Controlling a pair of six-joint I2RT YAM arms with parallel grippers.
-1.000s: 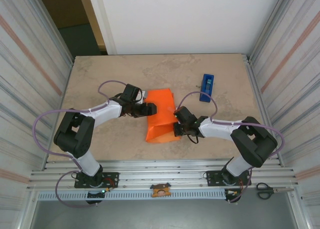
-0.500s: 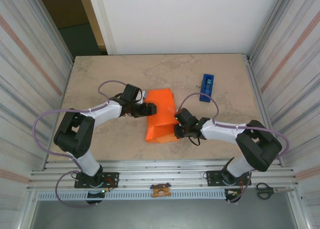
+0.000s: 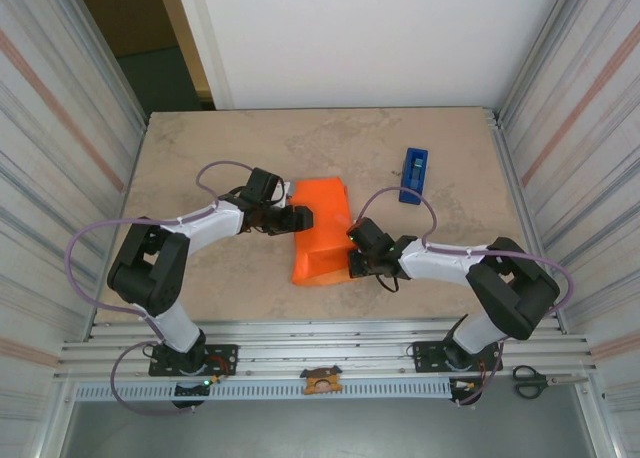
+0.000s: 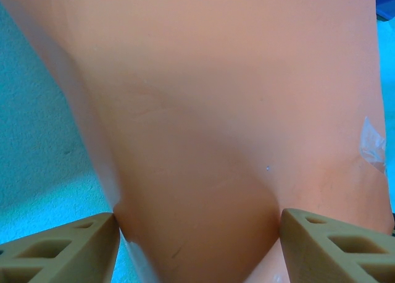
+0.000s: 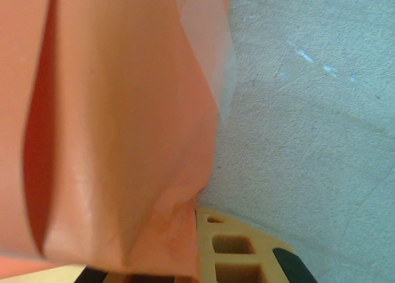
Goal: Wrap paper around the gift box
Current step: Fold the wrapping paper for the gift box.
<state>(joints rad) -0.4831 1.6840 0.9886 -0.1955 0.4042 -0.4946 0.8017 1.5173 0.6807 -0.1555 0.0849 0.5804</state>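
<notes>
The orange paper [image 3: 320, 230] lies folded into a bundle mid-table, and the gift box is hidden inside it. My left gripper [image 3: 300, 218] is at the bundle's left side. In the left wrist view its jaws stand wide, and the paper [image 4: 210, 122] bulges between the two fingers [image 4: 62, 246], touching both. My left gripper [image 4: 197, 233] is thus shut on the wrapped bundle. My right gripper [image 3: 356, 263] is at the bundle's near right corner, shut on a fold of the paper [image 5: 123, 122]; one tan finger [image 5: 241, 252] presses against that edge.
A blue tape dispenser [image 3: 413, 174] lies at the back right of the table. A bit of clear tape [image 4: 372, 147] sticks to the paper. Scissors [image 3: 530, 381] rest on the front rail at right. Corrugated walls close both sides.
My right gripper slid a little nearer along the paper's right edge, loosened briefly and closed again on the fold. The left arm and the bundle have stayed put.
</notes>
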